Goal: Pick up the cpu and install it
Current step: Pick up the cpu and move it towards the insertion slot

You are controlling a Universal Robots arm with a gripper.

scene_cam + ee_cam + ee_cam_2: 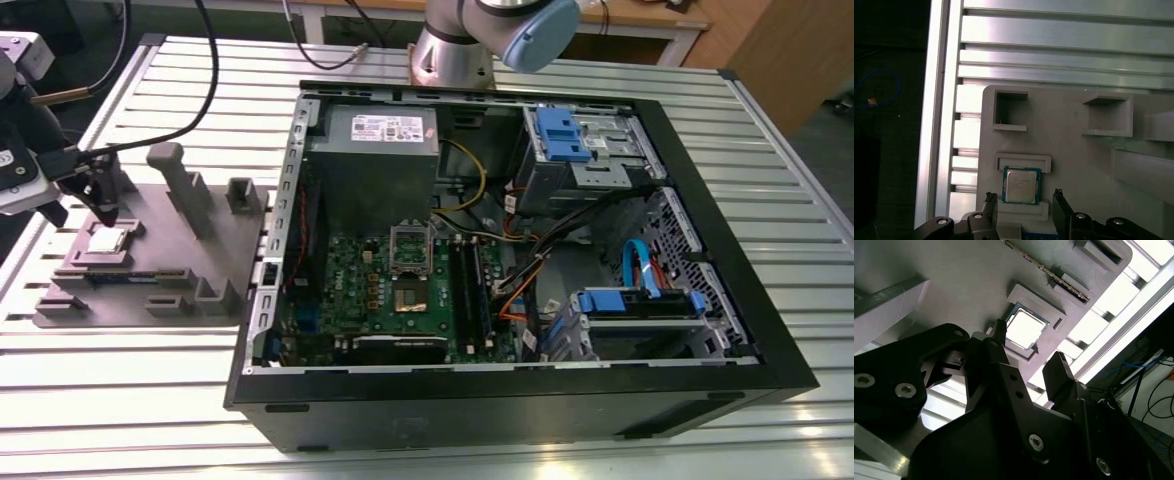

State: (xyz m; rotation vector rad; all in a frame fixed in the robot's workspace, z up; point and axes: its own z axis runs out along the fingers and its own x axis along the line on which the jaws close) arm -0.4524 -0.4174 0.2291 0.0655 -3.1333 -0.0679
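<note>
The cpu (pixel 107 240) is a small square chip with a silver top, lying flat in a recess of the grey holder plate (pixel 167 265) at the exterior view's left. My gripper (pixel 80 212) hangs just above it. In the first wrist view the cpu (pixel 1021 185) sits between two dark fingertips (pixel 990 200), which stand apart on either side of it. The second wrist view shows the same: the cpu (pixel 1024 330) lies beyond my gripper (pixel 1028 346), which is open and holds nothing. The motherboard's socket (pixel 411 245) lies inside the open computer case.
The open black computer case (pixel 747 300) fills the middle of the slatted metal table (pixel 801 170). The holder plate has upright posts (pixel 180 185) and a memory stick (pixel 114 272) beside the cpu. Cables (pixel 200 90) trail at the back left.
</note>
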